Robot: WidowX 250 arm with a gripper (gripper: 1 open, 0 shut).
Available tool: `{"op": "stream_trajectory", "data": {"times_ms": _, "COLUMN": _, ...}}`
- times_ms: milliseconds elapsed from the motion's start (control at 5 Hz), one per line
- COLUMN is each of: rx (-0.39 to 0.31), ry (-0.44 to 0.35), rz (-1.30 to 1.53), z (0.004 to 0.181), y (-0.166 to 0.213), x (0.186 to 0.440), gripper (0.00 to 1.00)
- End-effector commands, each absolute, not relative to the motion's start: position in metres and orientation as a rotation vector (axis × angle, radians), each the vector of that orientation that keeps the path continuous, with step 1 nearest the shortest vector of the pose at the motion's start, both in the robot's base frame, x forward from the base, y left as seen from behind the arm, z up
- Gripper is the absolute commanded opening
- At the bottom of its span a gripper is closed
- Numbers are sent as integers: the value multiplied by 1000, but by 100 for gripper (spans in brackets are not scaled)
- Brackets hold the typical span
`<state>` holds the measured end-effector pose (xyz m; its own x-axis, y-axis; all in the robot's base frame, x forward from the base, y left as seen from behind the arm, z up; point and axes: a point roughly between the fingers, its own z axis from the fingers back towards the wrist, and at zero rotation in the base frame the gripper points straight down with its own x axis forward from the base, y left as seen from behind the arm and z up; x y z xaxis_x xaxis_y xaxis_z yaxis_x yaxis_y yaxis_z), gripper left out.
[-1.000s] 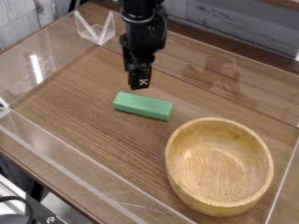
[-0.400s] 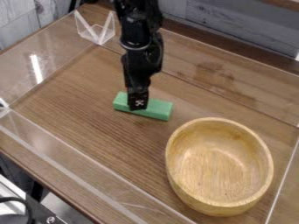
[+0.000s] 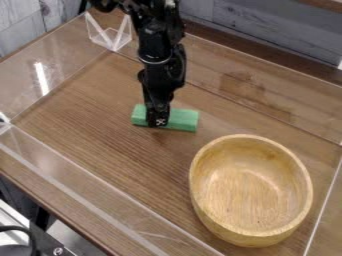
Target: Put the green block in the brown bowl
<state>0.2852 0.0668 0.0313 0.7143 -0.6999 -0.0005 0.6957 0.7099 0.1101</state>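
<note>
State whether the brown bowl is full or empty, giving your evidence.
Empty: the brown bowl shows only bare wood inside; the green block lies outside on the table.

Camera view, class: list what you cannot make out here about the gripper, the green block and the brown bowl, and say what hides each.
- Gripper: whether its jaws touch the green block; the gripper's own body covers the contact, and it is too small.
- Green block: its middle, hidden behind the gripper.
- Brown bowl: its near inner wall, hidden by its own rim.
- Arm: its upper part, cut off by the top edge.
</note>
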Motion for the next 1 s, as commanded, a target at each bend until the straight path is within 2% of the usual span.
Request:
{"op": "stream_trajectory", "data": {"times_ms": 0, "rx": 120, "ry": -60, "rz": -739, "z": 45, "y": 71, "x": 292, "gripper": 0}}
{"op": "stream_trajectory", "data": {"times_ms": 600, "rx": 126, "ry": -48, "rz": -572, "z": 74, "y": 70, "x": 300, "gripper": 0}}
{"op": "stream_trajectory", "data": {"times_ms": 800, "rx": 124, "ry": -49, "rz": -561, "z": 74, "y": 70, "x": 300, "gripper": 0}}
